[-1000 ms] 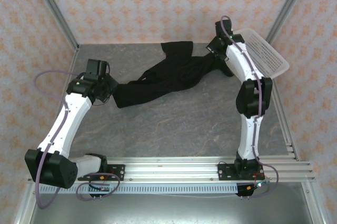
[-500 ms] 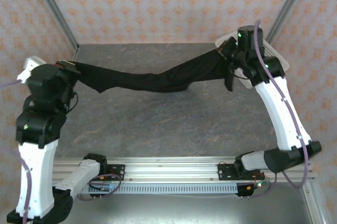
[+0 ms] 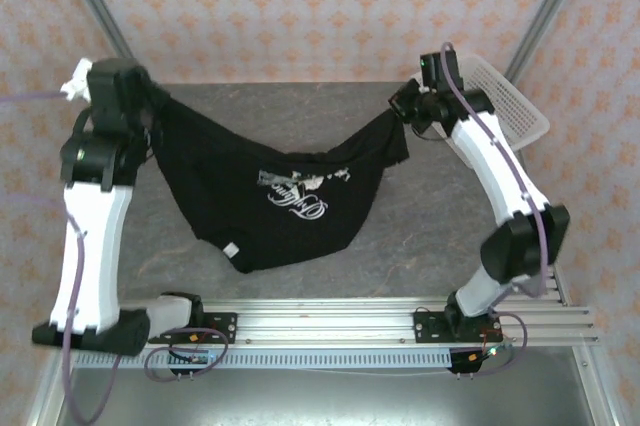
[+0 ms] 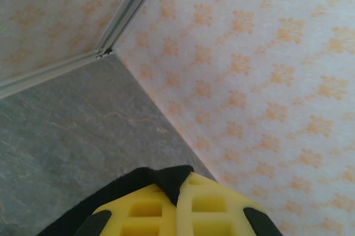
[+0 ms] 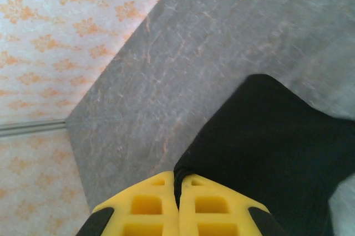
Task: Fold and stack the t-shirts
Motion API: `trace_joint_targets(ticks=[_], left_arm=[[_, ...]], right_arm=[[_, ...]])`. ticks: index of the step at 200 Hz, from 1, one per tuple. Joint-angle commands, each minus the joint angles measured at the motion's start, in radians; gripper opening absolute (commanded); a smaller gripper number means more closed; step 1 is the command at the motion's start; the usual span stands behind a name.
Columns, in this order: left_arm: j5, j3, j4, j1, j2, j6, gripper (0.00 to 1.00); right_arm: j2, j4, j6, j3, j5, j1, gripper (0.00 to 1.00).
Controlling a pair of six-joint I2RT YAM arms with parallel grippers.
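The black t-shirt [image 3: 270, 196] hangs spread above the grey table between both raised arms, white lettering showing on its middle and a small white tag near its lower edge. My left gripper [image 3: 152, 106] is shut on its left corner; black cloth [image 4: 166, 183] pokes out between the yellow fingers [image 4: 219, 208]. My right gripper [image 3: 400, 111] is shut on the right corner, and the cloth [image 5: 272, 147] falls away from the pinched yellow fingers [image 5: 147, 205]. No rose print is visible from here.
A white slotted basket [image 3: 505, 101] sits at the back right corner beside the right arm. Patterned walls close in the grey table [image 3: 400, 236] on three sides. An aluminium rail [image 3: 330, 321] runs along the near edge.
Both arms lifted and pulled the shirt from a stretched rope-like band into a hanging sheet. The left gripper rose toward the back left corner. The lettering now faces up.
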Motion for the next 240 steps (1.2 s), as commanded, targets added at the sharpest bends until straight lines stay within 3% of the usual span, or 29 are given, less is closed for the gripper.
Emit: trace_joint_targets(ticks=[1,34,57,77,109,132,143,164,210,240], left_arm=[[0.036,0.204,-0.003,0.074,0.038,0.052,0.0],[0.008,0.458,-0.02,0.097,0.094,0.115,0.0],[0.006,0.447,-0.024,0.097,0.038,0.111,0.0],[0.029,0.242,-0.056,0.097,-0.078,0.054,0.0],[0.077,-0.356,-0.066,0.095,-0.336,-0.075,0.0],[0.137,-0.698,-0.056,0.096,-0.456,-0.117,0.0],[0.183,-0.81,-0.041,0.095,-0.484,-0.125,0.0],[0.258,-0.921,-0.028,0.09,-0.503,-0.134,0.0],[0.27,-0.926,-0.045,0.059,-0.497,-0.121,0.0],[0.266,-0.896,-0.047,0.051,-0.47,-0.116,0.0]], right_arm=[[0.036,0.03,-0.015,0.235,-0.02,-0.014,0.0],[0.092,-0.03,-0.057,0.446,0.006,-0.03,0.0],[0.069,-0.035,-0.09,0.421,0.021,-0.039,0.0],[0.027,-0.035,-0.109,0.274,0.029,-0.039,0.0],[-0.075,-0.015,-0.102,-0.13,0.078,-0.042,0.0],[-0.089,0.003,-0.102,-0.355,0.059,-0.045,0.37],[-0.105,0.012,-0.103,-0.424,0.081,-0.045,0.47],[-0.158,0.031,-0.084,-0.526,0.114,-0.037,0.56],[-0.269,0.072,0.026,-0.753,0.2,0.106,0.57],[-0.376,0.141,0.134,-0.939,0.227,0.115,0.57]])
